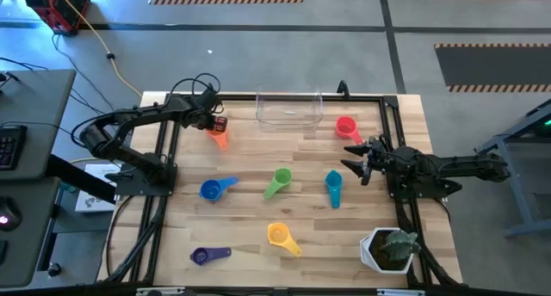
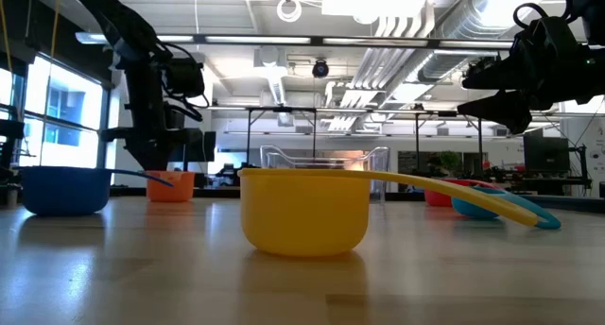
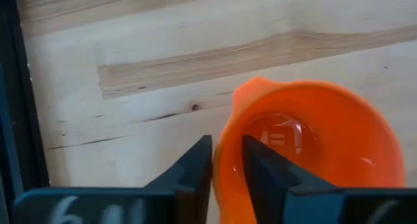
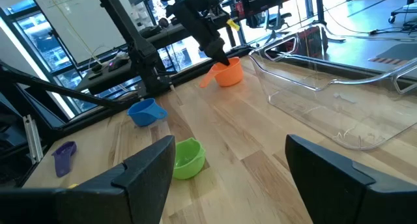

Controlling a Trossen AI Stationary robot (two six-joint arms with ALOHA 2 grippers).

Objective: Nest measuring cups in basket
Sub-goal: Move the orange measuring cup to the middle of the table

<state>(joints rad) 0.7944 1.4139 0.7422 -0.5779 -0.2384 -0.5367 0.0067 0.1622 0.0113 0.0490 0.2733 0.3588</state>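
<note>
Left gripper [image 3: 227,178]: lowered at the far left of the pale wooden table [image 1: 258,244]; its two dark fingers [image 3: 192,172] stand narrowly apart, one on each side of the rim of the small orange plastic measuring cup [image 3: 313,146]. Whether the pinch is firm cannot be told.
Orange cup: upright on the table, left of the basket and apart from it.
Right gripper [image 1: 360,161]: raised above the right side of the table, fingers spread wide, holding nothing.
Clear rectangular plastic basket [image 1: 289,109]: at the far middle edge, with no cup inside.
Red scoop-shaped measuring cup [image 1: 346,127]: just right of the basket, near the right gripper.
Teal measuring cup [image 1: 333,185]: on the table in front of the right gripper.
Green measuring cup [image 1: 279,181]: at mid-table, between the blue one and the teal one.
Blue measuring cup [image 1: 213,188]: left of the green one.
Yellow measuring cup [image 1: 281,237]: nearer the front edge, upright.
Purple measuring cup [image 1: 207,255]: at the front left.
White plant pot [image 1: 387,250]: at the front right corner, carrying a small green plant.
</note>
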